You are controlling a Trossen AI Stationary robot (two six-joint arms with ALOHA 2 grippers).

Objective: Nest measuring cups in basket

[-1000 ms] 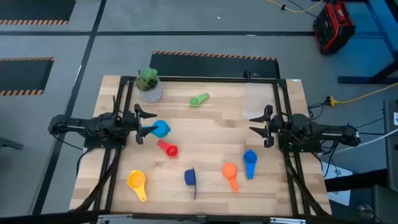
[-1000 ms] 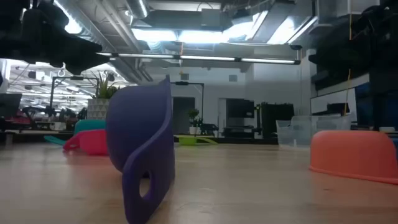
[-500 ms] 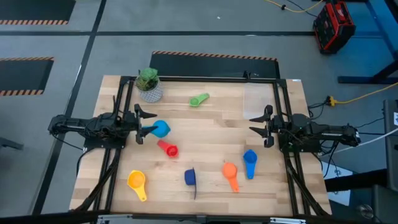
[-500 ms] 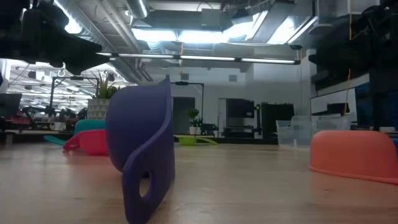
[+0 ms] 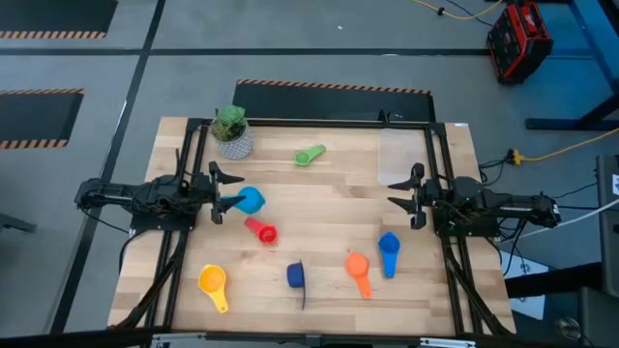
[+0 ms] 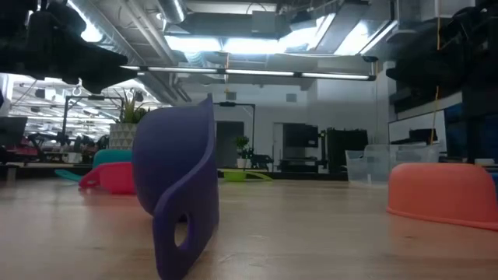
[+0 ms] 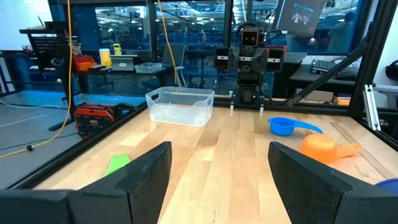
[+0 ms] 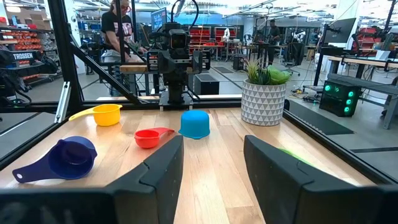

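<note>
Cups lie scattered, none yet in the clear basket (image 5: 403, 155), which sits empty near the worktop's (image 5: 329, 193) far right corner: a green cup (image 5: 310, 155) just beside the potted plant (image 5: 232, 130), a light blue cup (image 5: 250, 200) touching nothing but close to the left pincer (image 5: 215, 192), a red cup (image 5: 262, 230) beside it, a yellow cup (image 5: 213, 284) and a dark blue cup (image 5: 297, 276) standing on edge along the near side, an orange cup (image 5: 358, 268) and a blue cup (image 5: 389, 251) side by side. Likely trouble: the basket is light and nearly see-through, so a misjudged drop could clip its rim and shove it; the edge-standing cup may topple or roll if nudged; picking sizes out of order would block nesting. The left pincer hovers partly open and empty. The right pincer (image 5: 405, 196) waits near the basket, parted and holding nothing.
</note>
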